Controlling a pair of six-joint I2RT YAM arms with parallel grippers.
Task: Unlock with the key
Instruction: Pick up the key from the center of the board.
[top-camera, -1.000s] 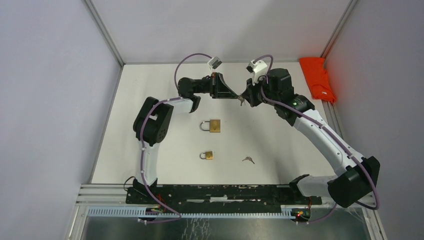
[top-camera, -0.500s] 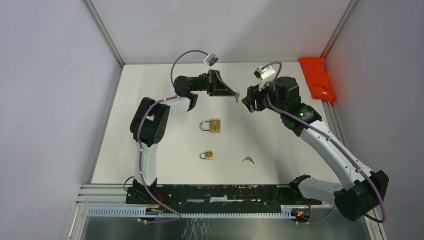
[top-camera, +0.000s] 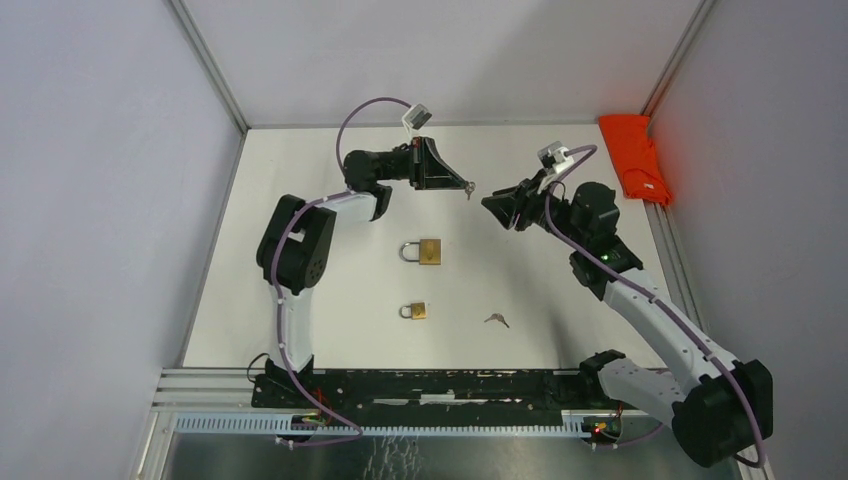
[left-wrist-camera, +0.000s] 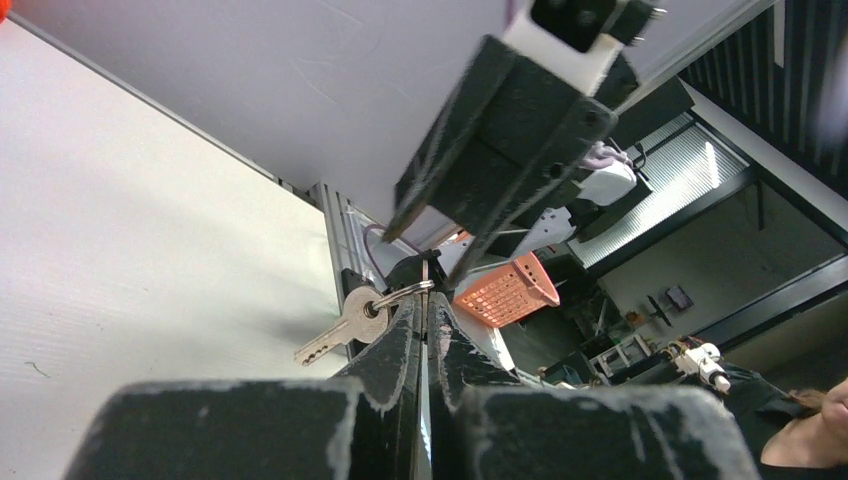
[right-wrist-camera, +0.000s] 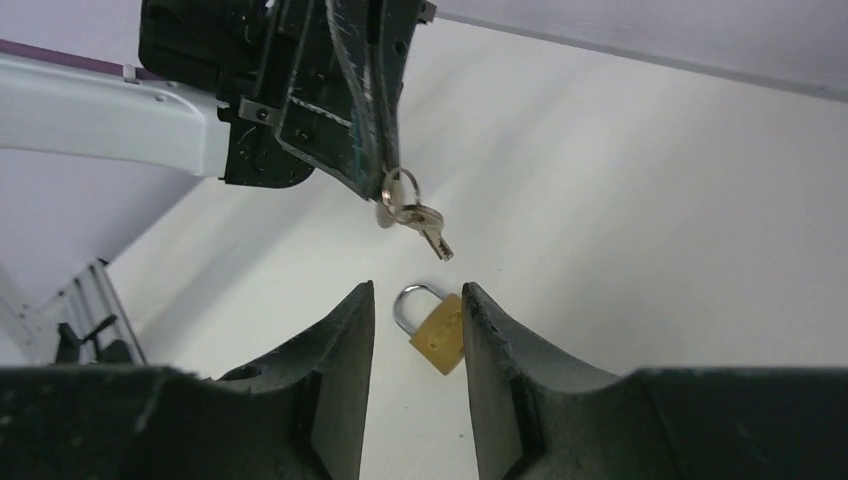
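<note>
The left claw (top-camera: 462, 185) is clenched on a thin metal key ring (right-wrist-camera: 400, 189), pinching it at the very fingertips. A silver key (top-camera: 468, 190) hangs from the ring just below the tips, tilted with its blade pointing down and out, clear of the white table (top-camera: 330, 300). The left arm rises from its base at the near edge, folds at the elbow on the left and reaches to the right across the far part of the table, its wrist about level.

The right claw (top-camera: 493, 205) is released. Its two black fingers (right-wrist-camera: 340, 360) stand apart with nothing between them, and it faces the left claw from the right, near it but not touching. The right arm sweeps up from the near right corner in a long bend towards the far centre. In the right wrist view the key hangs just above and beyond the gap between these fingers.

An orange-red bundle (top-camera: 636, 157) lies at the far right edge. An orange plastic mesh basket (left-wrist-camera: 505, 290) shows beyond the table in the left wrist view; what it holds cannot be told.

On the table, near of both claws, lies a larger brass padlock (top-camera: 428, 251), its shackle to the left. A smaller brass padlock (top-camera: 414, 311) lies nearer. To its right is a loose silver key (top-camera: 497, 320).
</note>
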